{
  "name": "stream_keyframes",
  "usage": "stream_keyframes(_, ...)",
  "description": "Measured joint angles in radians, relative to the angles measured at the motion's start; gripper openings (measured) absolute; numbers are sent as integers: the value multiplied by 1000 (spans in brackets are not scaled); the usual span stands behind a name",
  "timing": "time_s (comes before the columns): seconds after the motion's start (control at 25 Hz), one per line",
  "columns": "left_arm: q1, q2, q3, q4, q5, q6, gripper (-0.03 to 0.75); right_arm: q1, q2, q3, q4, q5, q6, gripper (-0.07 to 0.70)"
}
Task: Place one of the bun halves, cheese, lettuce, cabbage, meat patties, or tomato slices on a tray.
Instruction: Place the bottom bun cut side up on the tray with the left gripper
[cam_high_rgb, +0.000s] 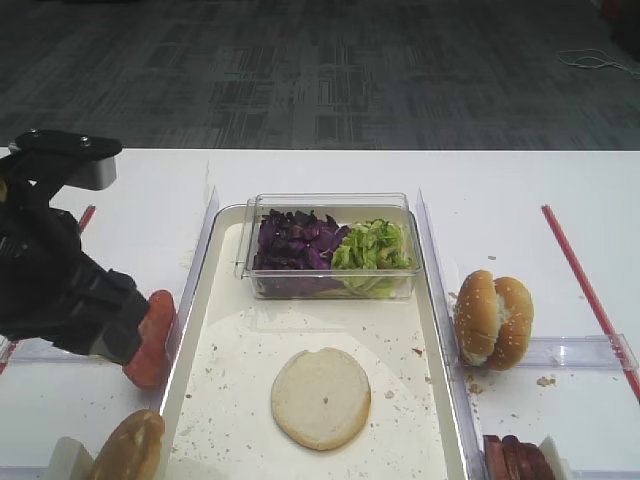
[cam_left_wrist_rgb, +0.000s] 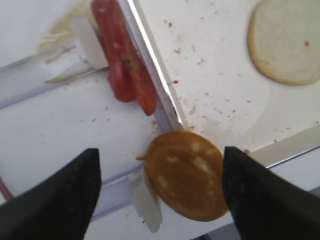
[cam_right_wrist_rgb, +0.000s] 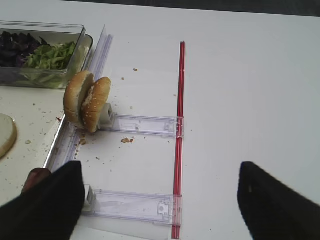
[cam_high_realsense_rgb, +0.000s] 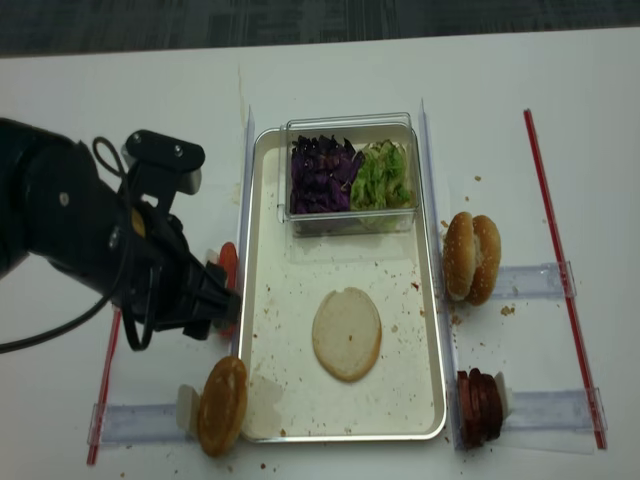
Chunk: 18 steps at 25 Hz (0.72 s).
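Thin bun half (cam_high_rgb: 320, 397) lay flat near the tray's (cam_high_rgb: 225, 300) front edge, so that placement looked done; lettuce (cam_high_rgb: 372, 245) & cabbage (cam_high_rgb: 297, 240) sat boxed at its far end. Left end effector (cam_left_wrist_rgb: 160, 190) was spread, empty, off the tray's left rim; right end effector (cam_right_wrist_rgb: 160, 195) also spread.

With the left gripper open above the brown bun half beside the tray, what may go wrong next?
1. The left gripper may take the domed brown bun half, not a new ingredient.
2. That bun stands on edge in a holder beside the tray rim; closing may tip it.
3. The tomato slices are near and may be pushed.
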Motion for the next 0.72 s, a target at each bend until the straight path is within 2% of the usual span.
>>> stream_keyframes(0.2,0,0,0,72,17,-44,506,0,0,0,0,0,0,649)
stream_keyframes(0.48,12,0,0,79,12,-92,506,0,0,0,0,0,0,649)
stream_keyframes(0.64,84,0,0,79,8,-96,505,0,0,0,0,0,0,649)
stream_keyframes(0.72,144,0,0,79,8,-96,506,0,0,0,0,0,0,649)
